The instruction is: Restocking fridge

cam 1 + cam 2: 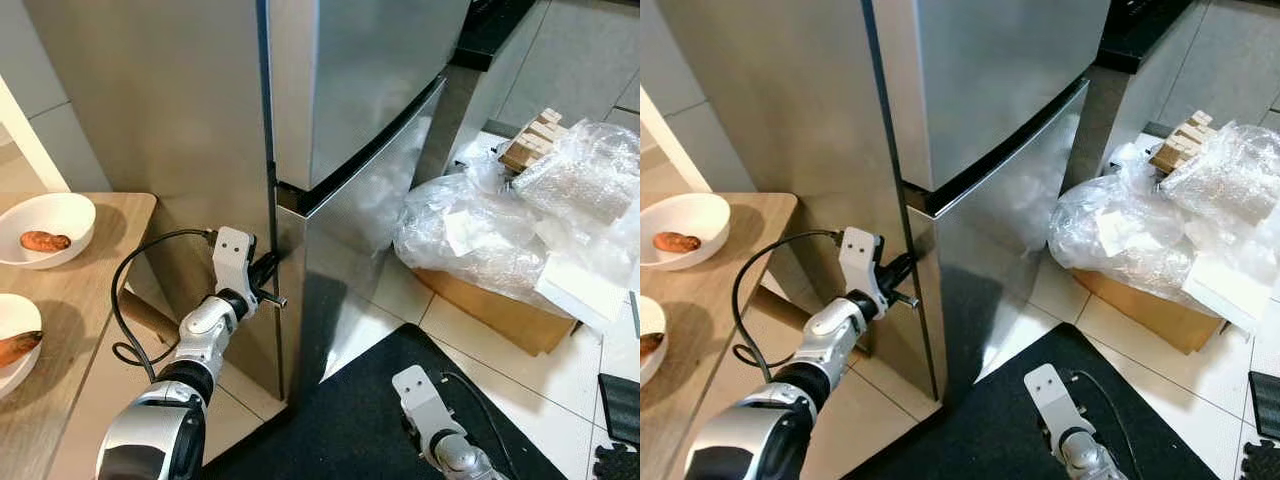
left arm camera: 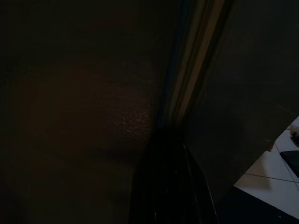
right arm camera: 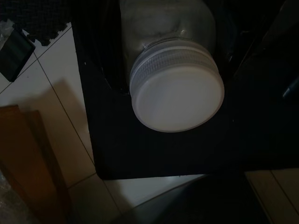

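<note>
Dim fridge (image 1: 350,90) seam, L fingers (image 2: 163,186) half-lost.

Steel fridge (image 1: 360,90) upper centre, doors shut. Clear jar w/ white lid (image 3: 175,88) centre of right wrist view.

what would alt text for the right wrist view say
A clear jar with a white screw lid is held in the right gripper, its lid facing the camera, above a black mat on a white tiled floor. The picture is dim, and a brown cardboard box shows at one edge.
</note>
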Controlling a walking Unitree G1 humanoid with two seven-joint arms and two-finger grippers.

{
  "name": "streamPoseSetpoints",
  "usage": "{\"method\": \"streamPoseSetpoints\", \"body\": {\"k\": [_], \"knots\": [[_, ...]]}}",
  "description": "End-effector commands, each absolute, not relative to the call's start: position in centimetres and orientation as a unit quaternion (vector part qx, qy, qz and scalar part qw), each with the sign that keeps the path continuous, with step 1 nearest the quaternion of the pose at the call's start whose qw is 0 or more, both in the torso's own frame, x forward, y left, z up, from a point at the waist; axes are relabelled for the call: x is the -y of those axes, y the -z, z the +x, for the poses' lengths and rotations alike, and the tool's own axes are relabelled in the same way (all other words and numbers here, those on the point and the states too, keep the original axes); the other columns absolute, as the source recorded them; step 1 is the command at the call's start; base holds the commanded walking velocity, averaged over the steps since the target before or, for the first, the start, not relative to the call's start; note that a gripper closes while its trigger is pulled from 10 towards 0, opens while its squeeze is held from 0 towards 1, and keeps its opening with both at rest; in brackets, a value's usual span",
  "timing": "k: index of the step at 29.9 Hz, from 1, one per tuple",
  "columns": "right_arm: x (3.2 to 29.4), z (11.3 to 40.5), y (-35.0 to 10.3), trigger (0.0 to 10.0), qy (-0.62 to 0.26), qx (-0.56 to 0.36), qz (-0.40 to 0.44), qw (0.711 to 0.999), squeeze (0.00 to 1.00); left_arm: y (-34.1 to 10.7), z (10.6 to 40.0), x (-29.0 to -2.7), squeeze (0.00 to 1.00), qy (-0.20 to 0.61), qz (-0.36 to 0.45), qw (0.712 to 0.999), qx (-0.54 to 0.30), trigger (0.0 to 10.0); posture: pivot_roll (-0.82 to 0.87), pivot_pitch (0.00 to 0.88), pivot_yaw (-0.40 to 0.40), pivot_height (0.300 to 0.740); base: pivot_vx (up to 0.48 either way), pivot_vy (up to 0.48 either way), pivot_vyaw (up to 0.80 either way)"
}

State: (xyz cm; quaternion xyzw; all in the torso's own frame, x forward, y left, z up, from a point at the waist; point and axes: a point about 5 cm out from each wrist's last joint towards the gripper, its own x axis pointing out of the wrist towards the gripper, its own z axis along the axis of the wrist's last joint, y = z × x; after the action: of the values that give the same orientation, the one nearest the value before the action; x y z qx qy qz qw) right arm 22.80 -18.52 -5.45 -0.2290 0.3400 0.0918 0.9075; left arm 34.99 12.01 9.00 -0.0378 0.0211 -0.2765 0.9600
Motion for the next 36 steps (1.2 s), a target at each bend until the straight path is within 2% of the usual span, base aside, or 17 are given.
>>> {"method": "streamPoseSetpoints", "body": {"k": [1, 36], "knots": [[18.6, 22.9, 5.3, 10.0, -0.089, -0.336, -0.224, 0.911, 0.00, -9.9, 35.3, -9.4, 0.00, 0.321, -0.039, 0.946, -0.011, 10.0, -0.12, 0.105, 0.005, 0.740, 0.000, 0.000, 0.00], [18.8, 22.7, 5.4, 10.0, -0.083, -0.337, -0.221, 0.912, 0.00, -10.2, 34.5, -5.1, 0.00, 0.388, -0.049, 0.920, -0.010, 10.0, -0.12, 0.107, 0.013, 0.740, 0.000, 0.000, 0.00]]}}
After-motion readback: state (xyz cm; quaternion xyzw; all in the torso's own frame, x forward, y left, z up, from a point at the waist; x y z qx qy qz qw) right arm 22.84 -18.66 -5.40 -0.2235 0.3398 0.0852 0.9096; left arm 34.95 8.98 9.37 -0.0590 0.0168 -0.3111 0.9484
